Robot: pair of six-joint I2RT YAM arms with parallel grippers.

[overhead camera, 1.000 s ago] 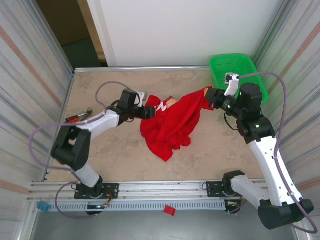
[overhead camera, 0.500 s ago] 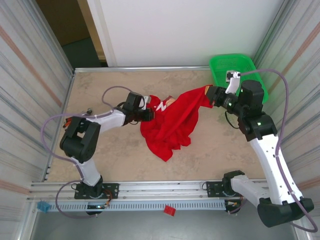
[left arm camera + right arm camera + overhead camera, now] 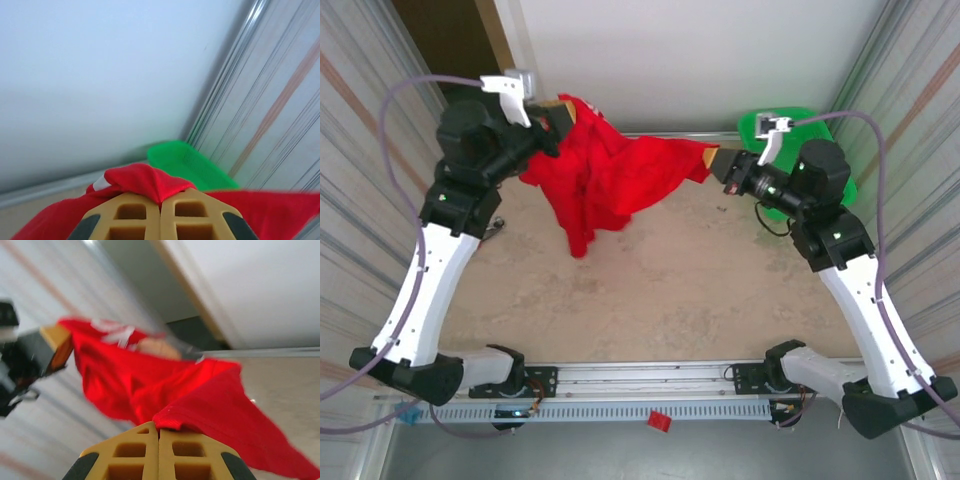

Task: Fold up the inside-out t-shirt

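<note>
The inside-out t-shirt is bright red cloth, hanging in the air above the far part of the table, stretched between my two grippers. My left gripper is raised at the far left and shut on one edge of the t-shirt, with cloth bunched over its tan fingertips. My right gripper is at the far right, shut on another hem of the t-shirt. The cloth sags in folds below the left gripper, and its lowest tip hangs toward the table.
A green mesh basket stands at the far right corner, behind my right arm, and appears again as the basket in the left wrist view. Corrugated walls close both sides. The beige table top lies below the cloth.
My left gripper shut on the t-shirt, and the left arm swung up from the table to the far left. Both arms lifted the cloth off the table, stretching it between them.
</note>
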